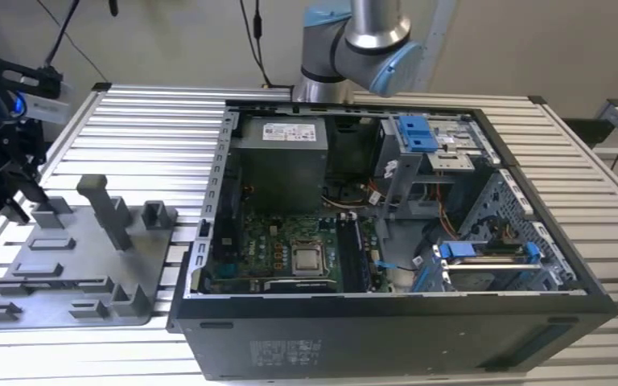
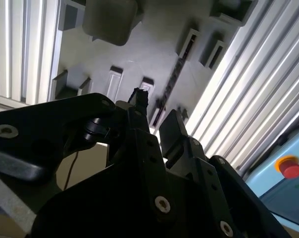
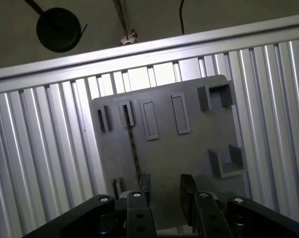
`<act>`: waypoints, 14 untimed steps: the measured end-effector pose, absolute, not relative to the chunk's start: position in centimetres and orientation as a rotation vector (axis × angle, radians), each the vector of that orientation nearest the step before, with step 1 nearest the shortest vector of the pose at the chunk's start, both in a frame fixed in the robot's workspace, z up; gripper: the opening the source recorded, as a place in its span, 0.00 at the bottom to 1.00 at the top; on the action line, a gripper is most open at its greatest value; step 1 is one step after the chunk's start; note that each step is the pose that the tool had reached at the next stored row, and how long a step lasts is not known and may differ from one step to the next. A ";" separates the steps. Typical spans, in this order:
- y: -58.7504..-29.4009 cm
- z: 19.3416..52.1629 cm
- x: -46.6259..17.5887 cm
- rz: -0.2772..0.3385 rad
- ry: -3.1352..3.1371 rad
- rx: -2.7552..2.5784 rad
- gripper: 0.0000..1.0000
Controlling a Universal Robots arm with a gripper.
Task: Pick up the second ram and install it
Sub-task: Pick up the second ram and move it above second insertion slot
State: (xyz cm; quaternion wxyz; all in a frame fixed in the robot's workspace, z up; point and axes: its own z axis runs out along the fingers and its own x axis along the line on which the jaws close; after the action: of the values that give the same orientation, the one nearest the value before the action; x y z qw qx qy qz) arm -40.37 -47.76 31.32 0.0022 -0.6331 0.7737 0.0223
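The second ram (image 3: 133,148) is a thin dark stick standing on its edge in a slot of the grey tray (image 3: 189,148). In the second wrist view the ram (image 2: 173,79) runs as a dark line across the tray (image 2: 139,54). My gripper (image 3: 166,187) hovers above the tray's near end, open, with nothing between its black fingers (image 3: 187,188). The ram's near end lies just beside one finger, apart from it. In the exterior view the gripper (image 1: 22,205) hangs over the tray (image 1: 73,265) at the exterior view's left.
An open computer case (image 1: 395,322) lies in the middle of the ribbed aluminium table (image 1: 148,129), its motherboard (image 1: 287,241) facing up. Upright blocks (image 1: 105,209) stand on the tray. The arm's base (image 1: 352,48) rises behind the case.
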 end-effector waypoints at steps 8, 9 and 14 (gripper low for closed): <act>-47.8 30.7 -40.4 0.070 2.417 -1.999 0.38; -47.8 30.7 -40.4 0.070 2.416 -2.000 0.38; -47.8 30.5 -40.4 0.070 2.414 -2.003 0.38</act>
State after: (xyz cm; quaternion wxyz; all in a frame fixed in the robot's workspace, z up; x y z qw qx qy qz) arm -40.37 -47.76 30.48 0.0020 -0.6385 0.7693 0.0223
